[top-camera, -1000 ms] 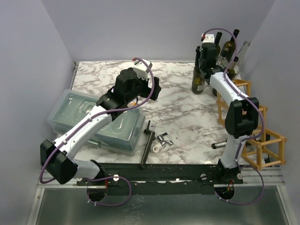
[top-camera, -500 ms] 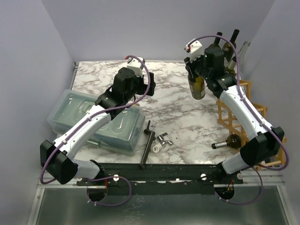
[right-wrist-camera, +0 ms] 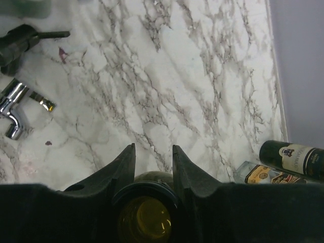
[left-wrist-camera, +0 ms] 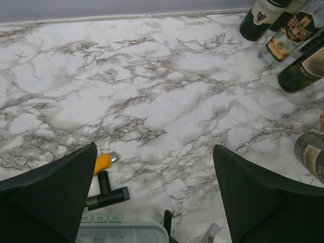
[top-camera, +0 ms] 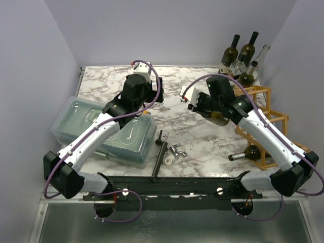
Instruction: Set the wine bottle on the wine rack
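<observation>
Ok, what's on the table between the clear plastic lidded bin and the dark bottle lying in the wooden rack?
A black metal bar, a chrome tap fitting and a small white cylinder, shown in the top view.

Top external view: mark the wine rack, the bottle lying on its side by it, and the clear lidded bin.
wine rack (top-camera: 262,89): top external view, far top rail.
lying bottle (top-camera: 250,151): top external view, its dark body.
clear lidded bin (top-camera: 76,116): top external view, bare lid beside the arm.

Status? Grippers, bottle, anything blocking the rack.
Left gripper open, empty. Right gripper shut on wine bottle, held over table left of wine rack. Near cell holds another bottle.
</observation>
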Robot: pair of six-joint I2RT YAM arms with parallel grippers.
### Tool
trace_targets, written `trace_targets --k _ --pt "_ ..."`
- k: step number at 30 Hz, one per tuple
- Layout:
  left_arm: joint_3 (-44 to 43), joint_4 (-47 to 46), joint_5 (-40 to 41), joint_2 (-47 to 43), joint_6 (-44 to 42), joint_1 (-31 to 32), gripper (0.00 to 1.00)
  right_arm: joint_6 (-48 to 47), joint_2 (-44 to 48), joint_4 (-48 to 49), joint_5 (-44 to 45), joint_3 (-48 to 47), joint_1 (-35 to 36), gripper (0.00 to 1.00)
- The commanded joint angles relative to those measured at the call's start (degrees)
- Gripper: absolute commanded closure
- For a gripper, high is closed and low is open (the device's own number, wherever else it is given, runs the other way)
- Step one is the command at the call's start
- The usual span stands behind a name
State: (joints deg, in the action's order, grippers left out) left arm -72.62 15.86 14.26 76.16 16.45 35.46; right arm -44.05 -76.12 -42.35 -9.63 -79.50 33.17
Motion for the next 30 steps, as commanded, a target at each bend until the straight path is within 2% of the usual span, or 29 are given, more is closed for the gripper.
trace_targets --k 1,7,13,21,30 --pt "-1.04 0.81 0.9 0.39 1.88 -0.13 0.03 -6.69 0.25 -4.2 4.42 0.07 2.42 0.99" --pt "-1.69 1.47 2.99 0.84 0.35 -0.39 0.03 -12.08 -0.81 -4.95 11.23 5.3 6.39 0.99" --pt "-1.65 1.49 5.18 0.57 -0.78 -0.53 0.03 -14.17 -2.02 -5.53 15.64 5.94 7.91 0.99" --pt "-2.07 1.89 3.24 1.34 -0.29 -0.65 0.03 -13.97 -4.54 -6.66 22.12 7.13 10.38 0.99" --pt "-2.18 2.14 4.17 1.18 -0.98 -0.78 0.03 -9.74 -6.05 -7.47 23.85 6.99 11.67 0.99"
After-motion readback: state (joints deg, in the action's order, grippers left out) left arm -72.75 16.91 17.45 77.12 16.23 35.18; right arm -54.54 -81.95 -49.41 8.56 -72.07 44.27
